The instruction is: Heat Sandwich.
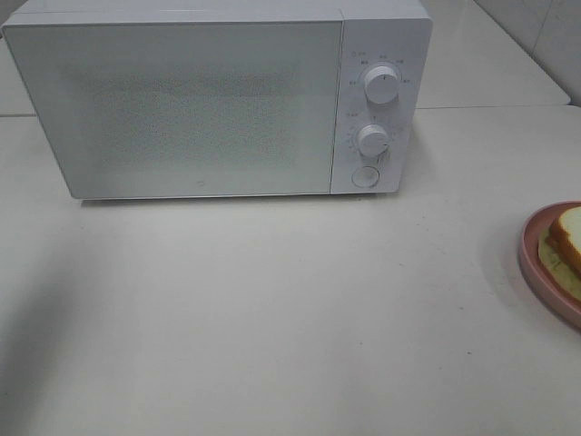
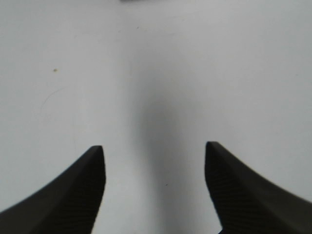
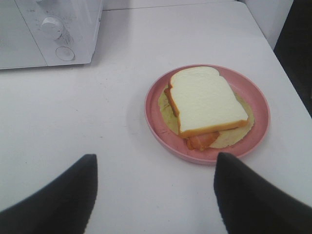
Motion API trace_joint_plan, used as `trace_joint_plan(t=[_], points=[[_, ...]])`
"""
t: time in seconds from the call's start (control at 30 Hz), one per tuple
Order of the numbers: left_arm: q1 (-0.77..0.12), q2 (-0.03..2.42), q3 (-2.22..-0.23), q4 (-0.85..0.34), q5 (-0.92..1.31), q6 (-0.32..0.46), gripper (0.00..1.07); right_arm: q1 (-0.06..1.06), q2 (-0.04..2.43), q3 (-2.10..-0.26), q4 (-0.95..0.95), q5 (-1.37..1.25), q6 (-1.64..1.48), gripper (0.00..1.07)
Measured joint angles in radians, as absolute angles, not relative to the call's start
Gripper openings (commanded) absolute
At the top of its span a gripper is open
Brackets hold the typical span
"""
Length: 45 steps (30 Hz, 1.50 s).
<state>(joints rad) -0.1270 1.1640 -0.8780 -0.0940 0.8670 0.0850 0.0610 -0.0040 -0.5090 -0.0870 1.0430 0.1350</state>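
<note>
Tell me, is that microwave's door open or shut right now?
Shut. The microwave shows its door flat and flush beside the knob panel, with no gap. The sandwich sits outside on its pink plate.

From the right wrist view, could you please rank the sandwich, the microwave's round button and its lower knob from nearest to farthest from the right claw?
Measured from the right claw:
1. Sandwich, on the pink plate just ahead of the fingertips.
2. Round button, low on the microwave panel, farther back across the table.
3. Lower knob, just beyond the button.

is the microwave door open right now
No, the microwave door sits flush and closed across its front, while the sandwich lies on the pink plate outside.
</note>
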Motion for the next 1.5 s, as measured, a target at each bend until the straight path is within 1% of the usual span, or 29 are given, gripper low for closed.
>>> trace_joint_plan(t=[0.03,0.07,0.1,0.13,0.17,0.23,0.27,0.33,0.4,0.6,0.9,0.93,1.07,1.23,1.5], points=[[-0.074,1.132,-0.855,-0.093,0.887,0.095,0.78,0.061,-0.004,-0.509,-0.087,1.043,0.135,0.66],[-0.053,1.115,-0.842,-0.093,0.897,0.103,0.8,0.061,-0.004,-0.509,-0.087,1.043,0.135,0.66],[-0.029,1.096,-0.828,-0.093,0.907,0.11,0.81,0.061,-0.004,-0.509,-0.087,1.043,0.135,0.66],[-0.029,1.096,-0.828,-0.093,0.907,0.11,0.81,0.061,-0.004,-0.509,-0.087,1.043,0.135,0.66],[0.013,1.055,-0.801,-0.093,0.928,0.12,0.81,0.061,-0.004,-0.509,-0.087,1.043,0.135,0.66],[0.057,1.01,-0.773,-0.093,0.943,0.129,0.81,0.061,-0.004,-0.509,-0.087,1.043,0.135,0.66],[0.057,1.01,-0.773,-0.093,0.943,0.129,0.81,0.061,-0.004,-0.509,-0.087,1.043,0.135,0.66],[0.105,0.927,-0.728,-0.098,0.956,0.131,0.81,0.061,-0.004,-0.509,-0.087,1.043,0.135,0.66],[0.123,0.877,-0.699,-0.105,0.96,0.131,0.8,0.061,-0.004,-0.509,-0.087,1.043,0.135,0.66],[0.133,0.751,-0.64,-0.12,0.999,0.133,0.8,0.061,-0.004,-0.509,-0.087,1.043,0.135,0.66],[0.134,0.477,-0.52,-0.125,1.066,0.133,0.8,0.061,-0.004,-0.509,-0.087,1.043,0.135,0.66],[0.134,0.477,-0.52,-0.125,1.066,0.133,0.8,0.061,-0.004,-0.509,-0.087,1.043,0.135,0.66],[0.134,0.328,-0.511,-0.132,1.066,0.119,0.8,0.061,-0.004,-0.509,-0.087,1.043,0.135,0.66],[0.134,0.214,-0.495,-0.134,1.051,0.115,0.8,0.061,-0.004,-0.509,-0.087,1.043,0.135,0.65],[0.134,0.084,-0.494,-0.134,1.05,0.113,0.79,0.061,-0.004,-0.509,-0.087,1.043,0.135,0.64]])
